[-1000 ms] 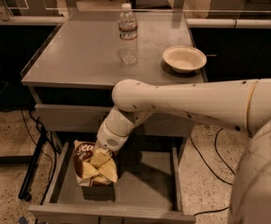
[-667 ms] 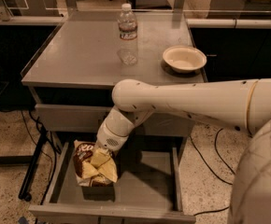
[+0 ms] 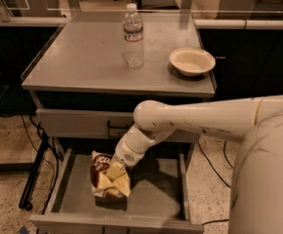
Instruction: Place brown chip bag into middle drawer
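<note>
Here, the white arm (image 3: 205,118) reaches in from 3 o'clock, its shoulder cut off by the frame edge. The middle drawer (image 3: 156,196) stands pulled out at 6 o'clock. The brown chip bag (image 3: 107,182) lies on the drawer floor, toward 9 o'clock. At 12 o'clock sit a bowl (image 3: 192,61) and a water bottle (image 3: 132,33). The gripper (image 3: 116,168) meets the bag's top edge, half hidden, and I cannot tell its hold.

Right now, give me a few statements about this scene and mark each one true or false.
1. The brown chip bag is inside the open middle drawer. True.
2. The water bottle lies on its side. False: it stands upright on the tabletop.
3. The gripper is down in the drawer, at the bag. True.
4. The bowl sits in the drawer. False: it is on the tabletop, to the right of the bottle.
</note>
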{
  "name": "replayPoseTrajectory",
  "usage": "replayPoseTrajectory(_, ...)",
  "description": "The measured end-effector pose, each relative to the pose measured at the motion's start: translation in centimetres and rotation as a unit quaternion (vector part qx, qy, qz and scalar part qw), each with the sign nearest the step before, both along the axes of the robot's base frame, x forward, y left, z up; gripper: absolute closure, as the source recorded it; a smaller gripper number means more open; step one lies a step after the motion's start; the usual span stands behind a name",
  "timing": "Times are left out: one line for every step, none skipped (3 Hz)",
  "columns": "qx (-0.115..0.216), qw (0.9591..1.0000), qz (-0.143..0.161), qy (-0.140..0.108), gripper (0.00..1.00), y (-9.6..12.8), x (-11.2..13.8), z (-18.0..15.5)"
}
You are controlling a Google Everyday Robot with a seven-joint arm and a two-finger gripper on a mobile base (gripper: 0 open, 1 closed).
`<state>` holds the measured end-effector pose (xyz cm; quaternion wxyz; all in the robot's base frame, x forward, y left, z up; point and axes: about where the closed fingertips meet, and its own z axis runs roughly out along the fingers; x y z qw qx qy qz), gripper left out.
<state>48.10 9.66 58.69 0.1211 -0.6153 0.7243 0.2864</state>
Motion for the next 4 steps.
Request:
replayPoseTrajectory(0.004,0.9995,-0.033,0.004,1.0,-1.7,0.7,-2.5)
replayPoseTrajectory(0.002,0.9982,-0.059,0.009,1.0,-2.9,0.9,-4.6)
replayPoseTrajectory(0.0,0.997,-0.074,0.021,1.0,-3.1,1.5,-6.9)
replayPoseTrajectory(0.001,0.9963,-0.08,0.032,1.0,-2.6,2.3,-8.7)
